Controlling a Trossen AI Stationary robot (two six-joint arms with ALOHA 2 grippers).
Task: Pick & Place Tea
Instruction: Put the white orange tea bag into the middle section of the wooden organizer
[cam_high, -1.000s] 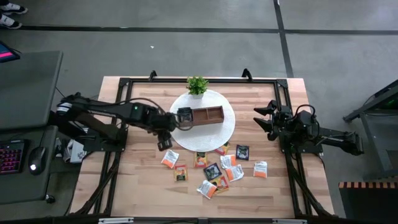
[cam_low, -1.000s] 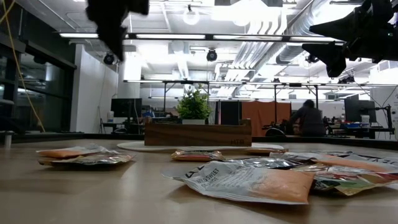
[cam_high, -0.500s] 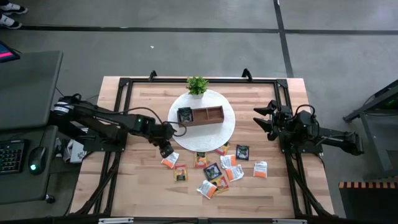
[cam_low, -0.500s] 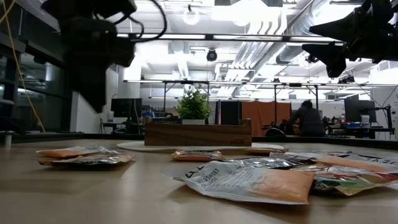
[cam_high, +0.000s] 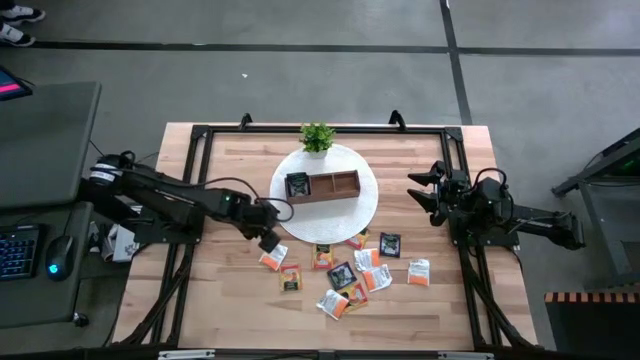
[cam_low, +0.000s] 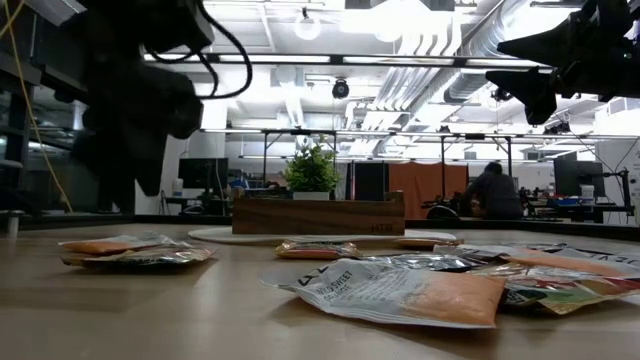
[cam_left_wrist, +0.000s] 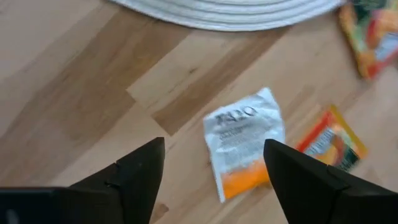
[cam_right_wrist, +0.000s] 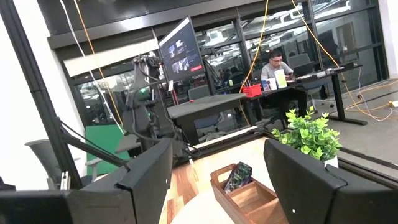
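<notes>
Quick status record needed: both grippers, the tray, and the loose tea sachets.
left gripper: open, empty, above a white-and-orange sachet
right gripper: open, empty, raised at the table's right side
wooden tray: on the white round mat; one dark sachet in its left compartment
loose sachets: scattered in front of the mat

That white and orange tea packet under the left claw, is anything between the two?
Nothing visible. The left gripper hangs open over the white-and-orange sachet, which lies flat on bare wood. The nearest other sachet lies beside it, apart. The right gripper waits at the table's far side.
</notes>
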